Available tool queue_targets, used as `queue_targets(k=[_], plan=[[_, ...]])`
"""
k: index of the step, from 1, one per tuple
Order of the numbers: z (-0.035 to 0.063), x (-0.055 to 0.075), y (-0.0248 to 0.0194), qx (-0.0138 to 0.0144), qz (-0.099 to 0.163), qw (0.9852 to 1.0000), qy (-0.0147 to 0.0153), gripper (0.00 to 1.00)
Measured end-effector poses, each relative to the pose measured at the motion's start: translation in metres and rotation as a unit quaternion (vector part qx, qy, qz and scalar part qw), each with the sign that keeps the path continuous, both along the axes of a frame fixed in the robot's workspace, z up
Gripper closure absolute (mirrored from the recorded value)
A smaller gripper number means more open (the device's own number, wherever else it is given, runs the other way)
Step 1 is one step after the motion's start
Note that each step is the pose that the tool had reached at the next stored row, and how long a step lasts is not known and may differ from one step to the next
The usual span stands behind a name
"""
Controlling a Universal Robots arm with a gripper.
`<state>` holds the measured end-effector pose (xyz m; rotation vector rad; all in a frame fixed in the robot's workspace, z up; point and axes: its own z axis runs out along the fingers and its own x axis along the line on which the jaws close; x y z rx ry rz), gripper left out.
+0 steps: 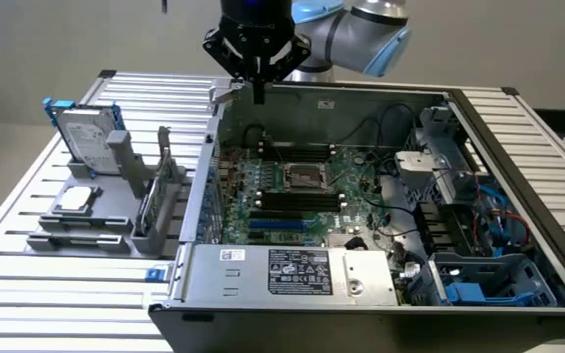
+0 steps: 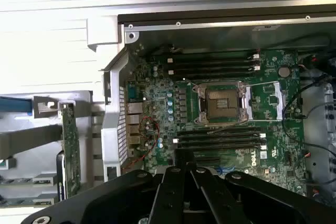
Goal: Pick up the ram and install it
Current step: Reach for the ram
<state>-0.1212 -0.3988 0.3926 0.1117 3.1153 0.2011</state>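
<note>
Grey wall point(image 1: 67, 37) is closing off the background, and in front of it we are looking over a slatted metal table point(image 1: 27, 279) that is carrying an open computer case point(image 1: 361, 95) across its middle and a grey rack point(image 1: 76, 239) toward the edge on the exterior view's left. The gripper point(image 1: 258, 94) is hanging above the far corner of the case, over the wall that is facing the rack, and its jaws are pressing together on nothing. We are finding the ram point(image 2: 70, 145) in that rack, sitting in the low holders at the rack's near end. Its long axis is running from left to right, across toward the case wall. From the jaws it is lying lower, toward the exterior view's left and closer to the near edge, so we are judging it far from them. A hard drive point(image 1: 88, 140) in a blue frame is standing at the rack's far end, and a square processor chip point(image 1: 76, 198) is lying flat on the side away from the case. Inside the case, the motherboard point(image 1: 263, 184) is showing rows of black slots point(image 1: 300, 200) on both sides of the socket, all looking unfilled to us.
</note>
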Motion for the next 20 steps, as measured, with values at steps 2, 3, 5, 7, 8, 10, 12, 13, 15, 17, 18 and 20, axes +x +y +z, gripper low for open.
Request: queue_targets(k=[2,3,5,7,8,10,12,13,15,17,18,20], plan=[[0.0000,0.000,0.0000,0.0007,0.000,1.0000,0.0000,0.89],[0.0000,0.000,0.0000,0.0011,0.000,1.0000,0.0000,0.89],[0.0000,0.000,0.0000,0.0017,0.000,1.0000,0.0000,0.89],[0.0000,0.000,0.0000,0.0024,0.000,1.0000,0.0000,0.89],[0.0000,0.000,-0.0001,0.0027,0.000,1.0000,0.0000,0.89],[-0.0003,-0.008,-0.0003,0.0027,0.000,1.0000,0.0000,0.89],[-0.0006,-0.016,-0.0009,0.0026,0.000,1.0000,0.0000,0.89],[-0.0009,-0.021,-0.0013,0.0027,0.000,1.0000,0.0000,0.89],[-0.0016,-0.030,-0.0022,0.0024,0.000,1.0000,0.0000,0.89],[-0.0025,-0.039,-0.0029,0.0017,0.000,1.0000,0.0000,0.89],[-0.0031,-0.044,-0.0032,0.0012,0.000,1.0000,0.0000,0.89],[-0.0044,-0.053,-0.0037,-0.0002,0.000,1.0000,0.0000,0.89]])
